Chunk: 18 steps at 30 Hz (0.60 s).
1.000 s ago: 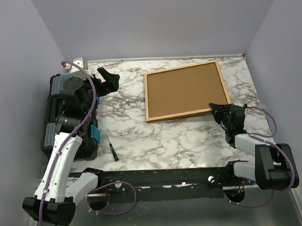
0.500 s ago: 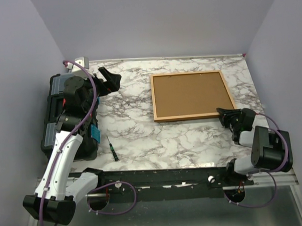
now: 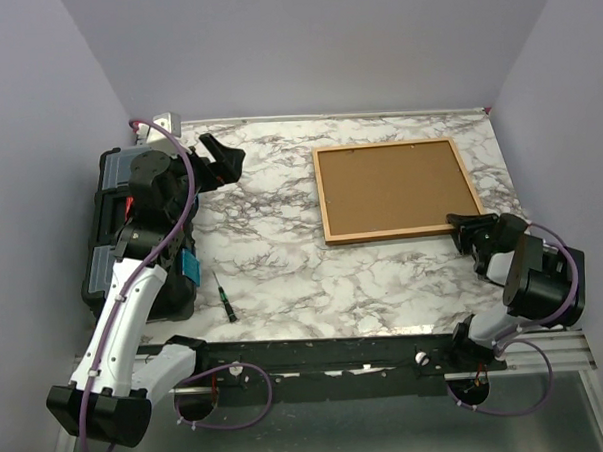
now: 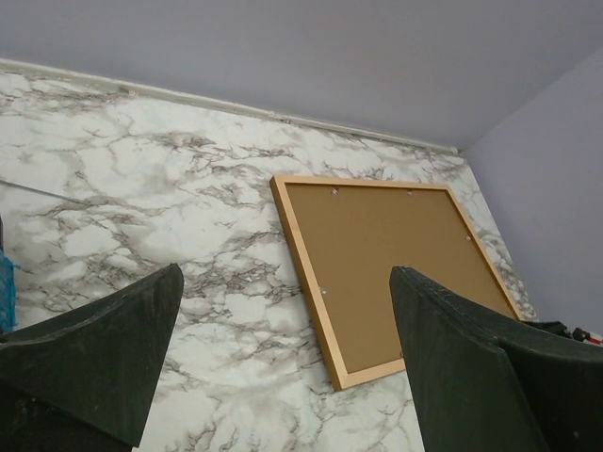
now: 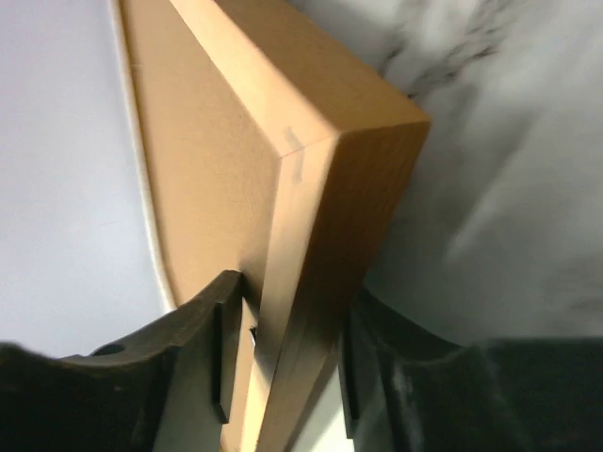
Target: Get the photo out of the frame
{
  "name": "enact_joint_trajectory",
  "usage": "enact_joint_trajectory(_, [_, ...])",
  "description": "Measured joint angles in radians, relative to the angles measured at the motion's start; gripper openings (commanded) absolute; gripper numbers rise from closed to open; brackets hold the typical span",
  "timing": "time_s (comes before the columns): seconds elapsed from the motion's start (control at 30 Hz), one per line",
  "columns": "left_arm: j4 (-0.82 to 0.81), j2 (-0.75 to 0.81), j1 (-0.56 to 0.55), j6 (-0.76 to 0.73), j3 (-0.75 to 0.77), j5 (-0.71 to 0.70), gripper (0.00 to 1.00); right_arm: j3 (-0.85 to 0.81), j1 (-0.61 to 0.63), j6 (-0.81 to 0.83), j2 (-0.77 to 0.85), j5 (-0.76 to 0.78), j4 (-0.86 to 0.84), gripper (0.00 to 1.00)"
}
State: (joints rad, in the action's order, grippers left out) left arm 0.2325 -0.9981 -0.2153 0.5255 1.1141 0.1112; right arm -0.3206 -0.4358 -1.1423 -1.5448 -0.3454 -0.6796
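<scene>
The frame (image 3: pixel 392 231) lies face down at the back right of the marble table, with its brown backing board (image 3: pixel 395 187) facing up. The photo is hidden beneath that board. My right gripper (image 3: pixel 464 225) is opening at the frame's near right corner. In the right wrist view the fingers (image 5: pixel 193 353) stand loosely on both sides of the wooden rail (image 5: pixel 330 207). My left gripper (image 3: pixel 219 155) is open and empty, held above the table's left side by the toolbox. In the left wrist view, the frame (image 4: pixel 303 268) lies ahead between its fingers (image 4: pixel 104 348).
A black toolbox (image 3: pixel 107 244) stands along the left edge under the left arm. A small screwdriver (image 3: pixel 225 297) lies on the marble near the front left. Grey walls close in the back and both sides. A metal rail runs along the near edge.
My right gripper has dragged the frame to the right and turned it squarer to the table, with the right arm folding back. The left arm has barely moved.
</scene>
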Motion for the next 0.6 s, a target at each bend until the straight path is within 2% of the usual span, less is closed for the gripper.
enact_joint_trajectory(0.1, [0.000, -0.003, 0.000, 0.001, 0.000, 0.003, 0.93, -0.019, -0.003, 0.032, 0.009, 0.016, 0.045, 0.82])
enact_joint_trajectory(0.27, [-0.005, -0.005, 0.000, 0.003, -0.005, 0.006, 0.93, -0.086, -0.004, 0.110, 0.074, 0.106, 0.184, 0.95])
enact_joint_trajectory(0.6, [-0.006, -0.004, 0.000, 0.003, -0.010, 0.006, 0.93, -0.082, 0.002, 0.245, 0.350, 0.259, 0.599, 0.95])
